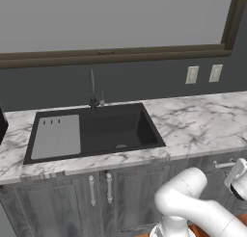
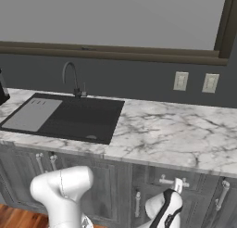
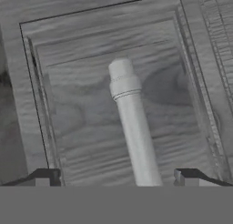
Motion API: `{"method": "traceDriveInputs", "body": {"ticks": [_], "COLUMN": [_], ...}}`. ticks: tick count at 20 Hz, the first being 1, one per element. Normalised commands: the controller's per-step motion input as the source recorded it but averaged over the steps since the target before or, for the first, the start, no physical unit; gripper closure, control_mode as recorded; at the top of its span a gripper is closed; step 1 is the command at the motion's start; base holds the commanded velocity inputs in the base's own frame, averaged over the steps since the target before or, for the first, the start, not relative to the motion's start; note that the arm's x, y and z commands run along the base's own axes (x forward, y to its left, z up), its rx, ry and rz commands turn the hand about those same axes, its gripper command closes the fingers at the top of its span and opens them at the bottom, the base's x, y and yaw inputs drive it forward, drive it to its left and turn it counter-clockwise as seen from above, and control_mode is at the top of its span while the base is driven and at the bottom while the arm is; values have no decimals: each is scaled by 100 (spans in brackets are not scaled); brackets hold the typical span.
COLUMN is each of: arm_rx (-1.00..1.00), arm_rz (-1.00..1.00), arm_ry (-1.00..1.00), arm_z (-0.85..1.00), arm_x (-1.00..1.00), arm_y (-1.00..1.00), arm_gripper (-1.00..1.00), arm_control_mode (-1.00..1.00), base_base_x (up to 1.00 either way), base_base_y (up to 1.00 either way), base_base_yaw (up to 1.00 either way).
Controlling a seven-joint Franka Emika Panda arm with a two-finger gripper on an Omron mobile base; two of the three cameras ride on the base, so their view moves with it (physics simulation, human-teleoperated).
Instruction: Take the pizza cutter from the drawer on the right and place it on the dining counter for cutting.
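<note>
Claw (image 3: 116, 175) wide astride drawer (image 3: 82, 114) handle (image 3: 132, 123); off-centre closure risks slipping off during pull, drawer staying shut.

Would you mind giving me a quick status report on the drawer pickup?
Gripper open, jaws either side of the silver handle, not closed on it. Drawer front shut, grey wood-grain panel close ahead. Pizza cutter not sighted yet. Nothing blocking the handle.

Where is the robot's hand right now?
The gripper is low at the cabinets right of the black sink, its jaws either side of the silver drawer handle on the closed drawer.
</note>
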Motion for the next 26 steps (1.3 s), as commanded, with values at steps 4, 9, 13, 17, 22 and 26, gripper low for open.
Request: {"method": "traceDriveInputs", "body": {"ticks": [4,9,13,17,22,26], "arm_rx": [0,0,0,0,0,0], "arm_rz": [0,0,0,0,0,0], "arm_ry": [0,-1,-3,-3,-4,-5], "arm_z": [-39,-34,-19,-6,0,-1], "arm_x": [15,17,24,23,15,9], "arm_y": [-13,-3,0,0,0,0], "arm_gripper": [-100,-100,-100,-100,-100,-100], "arm_control_mode": [-100,-100,-100,-100,-100,-100], "base_base_x": [0,0,0,0,0,0], "base_base_y": [0,0,0,0,0,0], "base_base_yaw": [0,0,0,0,0,0]}}
